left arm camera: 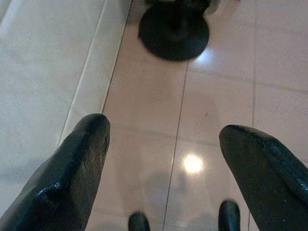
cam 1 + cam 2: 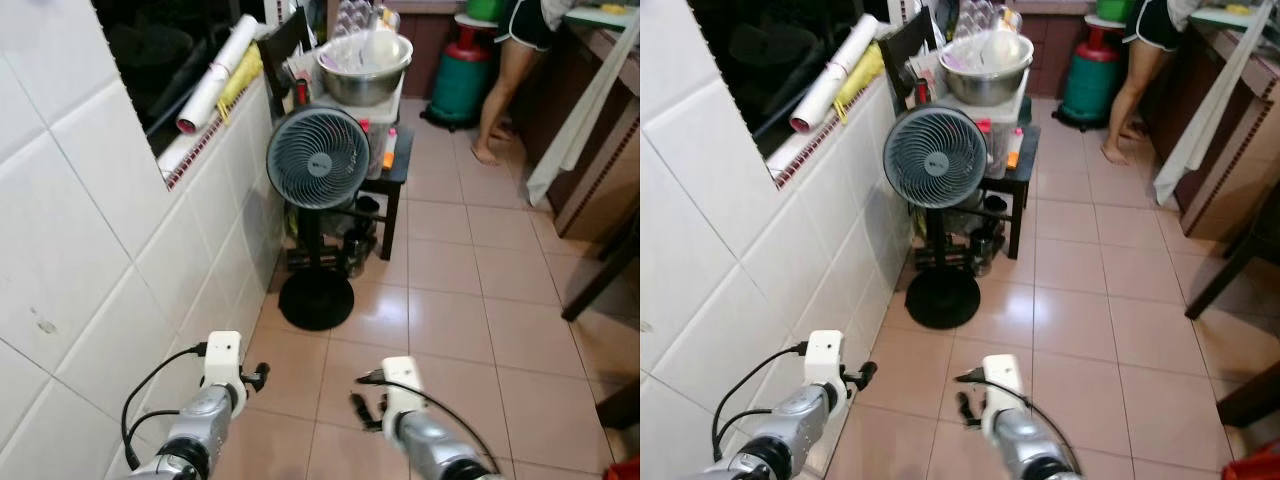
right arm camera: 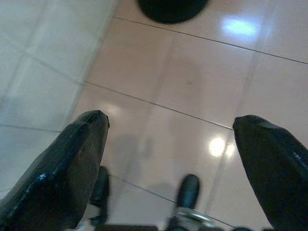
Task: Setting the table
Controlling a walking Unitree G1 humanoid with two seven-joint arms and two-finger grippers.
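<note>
Pincers: your left pincer (image 1: 163,159) and right pincer (image 3: 171,159) gape wide, empty, low in frame, carried for walking.
Path: pedestal fan (image 2: 318,158) by the wall, the tiled floor (image 2: 450,300) to its right open.

I see a floor (image 2: 450,300) of glossy pinkish-tan tiles running away from me, with ceiling light glinting off it. My landmark is the grey pedestal fan (image 2: 318,157): its round black base (image 2: 316,299) sits flat on the tiles, close to the white tiled wall. Just behind the fan a small dark side table (image 2: 396,170) stands on the floor, carrying a large metal bowl (image 2: 364,68). Under that table, beside the fan's post, some dark clutter sits on the tiles; I can't make out what it is. Well beyond the fan a green gas cylinder (image 2: 461,82) stands upright, and near it a person's bare feet (image 2: 487,148) rest on the tiles.
</note>
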